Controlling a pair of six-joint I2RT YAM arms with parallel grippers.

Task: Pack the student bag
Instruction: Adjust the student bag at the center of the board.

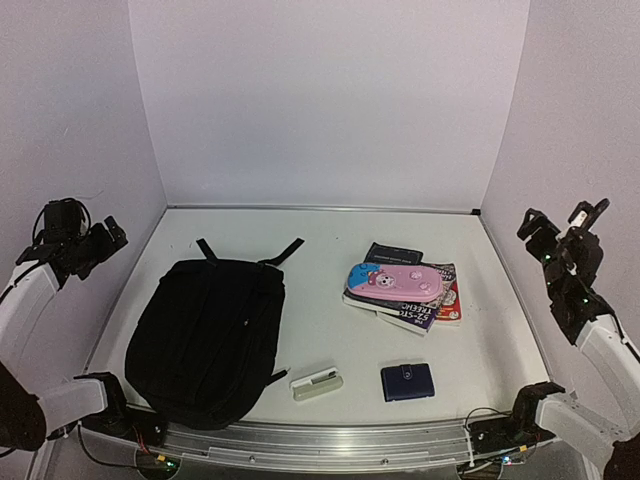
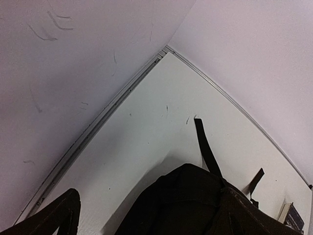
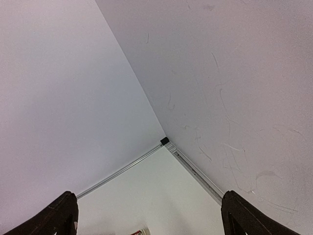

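Note:
The student bag (image 1: 205,335), a large black backpack, lies flat on the left half of the white table (image 1: 320,240) with its straps pointing to the back. My left gripper (image 1: 100,240) hangs open in the air by the left wall, above and left of the bag. The left wrist view shows the bag's top (image 2: 186,200) and two straps (image 2: 205,147) below the open left gripper (image 2: 149,196). My right gripper (image 1: 560,225) is raised by the right wall, open and holding nothing. The right wrist view has the spread right gripper (image 3: 149,196) facing the far right corner (image 3: 165,141).
A pink pencil case (image 1: 395,282) lies on a stack of books (image 1: 425,312) right of centre, with a dark book (image 1: 395,252) behind it. A navy wallet (image 1: 407,382) and a white case (image 1: 317,383) lie near the front edge. White walls close three sides.

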